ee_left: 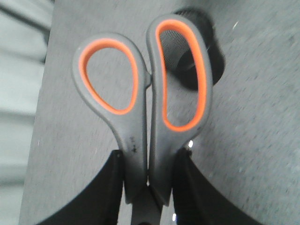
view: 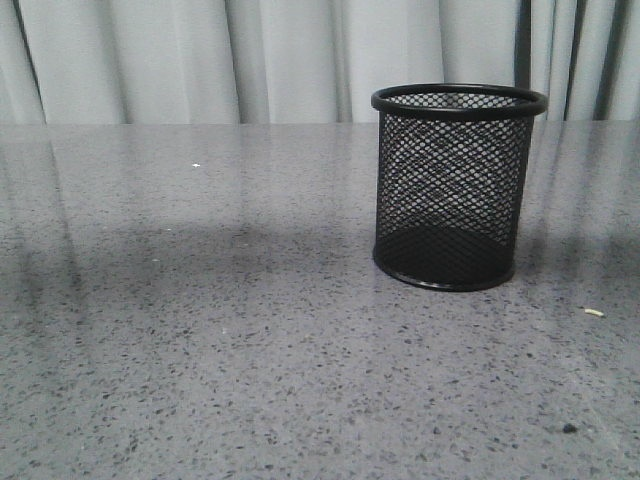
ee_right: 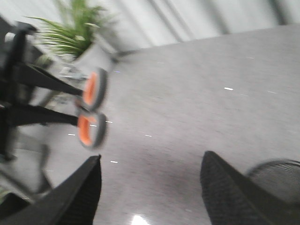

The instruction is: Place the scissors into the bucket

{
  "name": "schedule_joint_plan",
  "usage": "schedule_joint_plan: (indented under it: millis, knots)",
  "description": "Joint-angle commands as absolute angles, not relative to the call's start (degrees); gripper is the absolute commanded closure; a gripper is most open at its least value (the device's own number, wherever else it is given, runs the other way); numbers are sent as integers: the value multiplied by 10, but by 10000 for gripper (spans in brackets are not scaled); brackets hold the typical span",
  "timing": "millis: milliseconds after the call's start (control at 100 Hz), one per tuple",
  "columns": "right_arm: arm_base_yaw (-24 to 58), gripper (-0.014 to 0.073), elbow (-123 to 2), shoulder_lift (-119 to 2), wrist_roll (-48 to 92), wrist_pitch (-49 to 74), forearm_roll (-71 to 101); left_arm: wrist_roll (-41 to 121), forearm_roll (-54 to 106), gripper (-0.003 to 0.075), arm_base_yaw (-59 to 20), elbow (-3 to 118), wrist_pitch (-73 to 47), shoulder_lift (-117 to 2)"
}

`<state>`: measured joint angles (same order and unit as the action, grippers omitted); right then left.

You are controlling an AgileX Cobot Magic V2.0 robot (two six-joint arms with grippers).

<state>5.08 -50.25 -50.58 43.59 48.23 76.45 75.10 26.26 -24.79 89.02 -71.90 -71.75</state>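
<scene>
Above grey table point(view: 200, 330): left pincer point(ee_left: 147, 187) pinching scissors point(ee_left: 140, 103); bucket point(view: 455, 185) upright, unobstructed; right pincer point(ee_right: 150, 192) spread.

scissors point(ee_left: 140, 117): 1 | bucket point(view: 455, 190): 1 | end effector: 2, left point(ee_left: 147, 187), right point(ee_right: 150, 192) | plant point(ee_right: 75, 33): 1

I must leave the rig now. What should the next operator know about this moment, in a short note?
Left gripper: shut on the scissors, gripping below the handles, lifted off the table.
Right gripper: open, holding nothing.
Bucket: upright on the table, nothing inside it; the scissors are out of the front view.
Done: scissors picked up.
Left: bring them over the bucket and drop them in.
</scene>
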Motion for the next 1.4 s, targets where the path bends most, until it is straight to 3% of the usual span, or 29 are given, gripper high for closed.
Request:
schedule_joint_plan:
  millis: [0,320,800,940,1160,1280,1390]
  knots:
    - [51,180,-523,-517,481,501,858,729,291,739,-291,914,-671,-703]
    - [51,180,-523,-547,490,536,886,725,291,739,-378,916,-610,-724]
    - [51,197,-523,-547,502,557,890,713,306,739,-400,916,-575,-756]
    - [51,334,-523,-547,509,559,890,713,330,739,-400,916,-561,-756]
    - [51,669,-523,-547,509,563,890,713,346,735,-400,916,-553,-756]
    - [51,657,-523,-547,509,562,890,713,347,640,-400,916,-565,-756]
    - [50,657,-523,-547,509,559,888,713,347,407,-400,916,-561,-751]
